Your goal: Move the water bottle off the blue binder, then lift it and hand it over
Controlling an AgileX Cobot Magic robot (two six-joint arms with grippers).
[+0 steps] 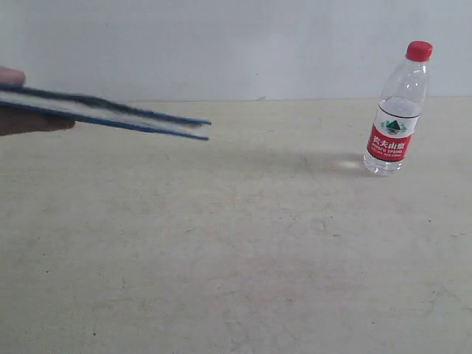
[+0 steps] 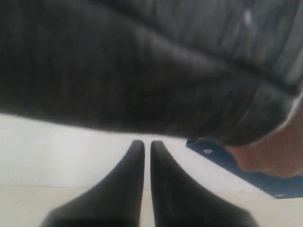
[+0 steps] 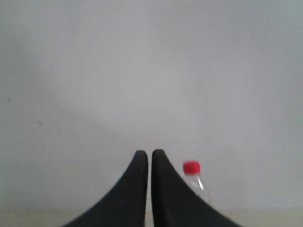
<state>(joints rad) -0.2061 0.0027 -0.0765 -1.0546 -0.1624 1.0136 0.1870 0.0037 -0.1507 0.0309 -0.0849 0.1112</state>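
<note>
Beige table point(image 1: 236, 280) spans the view. Blue binder point(image 1: 110, 114) hangs tilted at nine o'clock, a person's hand point(image 1: 29, 122) clamping it, thumb above, fingers beneath. Water bottle point(image 1: 397, 118) stands upright on the table at two o'clock. Left gripper point(image 2: 147, 143) and right gripper point(image 3: 149, 152) are pressed together, empty.

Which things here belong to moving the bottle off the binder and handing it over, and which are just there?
Job: water bottle, standing on the table; blue binder, held up by a person's hand; left tool and right tool, both shut.
Just there: table; wall; dark sleeve.
</note>
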